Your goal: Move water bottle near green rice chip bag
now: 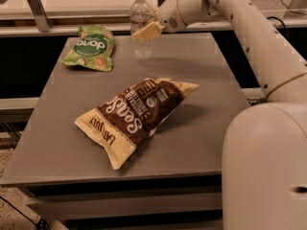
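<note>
1. A grey, flat-topped table [206, 80] is seen from above and in front. The robot's large white body fills the lower right corner, and its white arm [240, 18] reaches across to the far edge of the table.
2. A small clear plastic water bottle [139, 13] with a ribbed body and a white cap is held upright near the far edge, roughly midway along it. Its base appears to be slightly off the tabletop.
3. The cream-coloured gripper [143, 32] is at the bottle's mid-height, with part of it crossing in front of the bottle. It is closed on the bottle.
4. A small light-green rice chip bag [90, 48] with a dark green round logo lies flat to the left of the bottle. The two are near each other but apart, with bare table between them.
5. A larger brown and cream snack bag [136, 111] lies at an angle in the middle of the table, nearer the camera and out of the way.
6. Handling, as a judgement: the bottle is probably light, and its thin walls would give under a hard squeeze. Being tall and narrow, it should tip easily if pushed high up or dragged.
7. The best hold looks to be around the ribbed middle, below the shoulder, with moderate pressure and the bottle kept upright.
8. The bottle then needs a short carry leftward, to be set down just beside the green bag rather than on its soft, uneven surface.
</note>
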{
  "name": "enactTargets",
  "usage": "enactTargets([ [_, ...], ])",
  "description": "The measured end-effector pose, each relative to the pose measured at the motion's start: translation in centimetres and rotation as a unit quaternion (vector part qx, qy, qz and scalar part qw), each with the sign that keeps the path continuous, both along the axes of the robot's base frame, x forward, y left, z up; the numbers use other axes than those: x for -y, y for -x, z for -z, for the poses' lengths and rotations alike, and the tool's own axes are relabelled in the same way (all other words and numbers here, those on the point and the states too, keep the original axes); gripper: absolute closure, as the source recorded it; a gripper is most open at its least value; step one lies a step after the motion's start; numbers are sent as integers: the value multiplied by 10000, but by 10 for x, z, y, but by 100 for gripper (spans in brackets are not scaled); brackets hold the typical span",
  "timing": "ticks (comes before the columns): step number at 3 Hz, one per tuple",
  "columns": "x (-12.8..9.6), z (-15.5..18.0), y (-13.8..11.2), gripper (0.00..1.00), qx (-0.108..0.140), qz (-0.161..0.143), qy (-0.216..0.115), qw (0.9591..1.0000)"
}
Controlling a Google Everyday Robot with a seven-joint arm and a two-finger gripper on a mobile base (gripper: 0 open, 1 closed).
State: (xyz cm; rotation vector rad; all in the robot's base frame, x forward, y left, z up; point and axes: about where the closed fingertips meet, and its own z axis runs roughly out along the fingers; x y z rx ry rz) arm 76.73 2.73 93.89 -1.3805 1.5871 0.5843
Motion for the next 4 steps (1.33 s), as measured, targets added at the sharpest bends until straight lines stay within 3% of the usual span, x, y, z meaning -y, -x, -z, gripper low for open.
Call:
enactTargets([
  [1,-16,-2,-17,100,66,178,-216,9996],
  [3,-53,19,-33,100,-88,381,-160,9991],
  [4,-63,24,-36,89,-116,395,-216,9989],
])
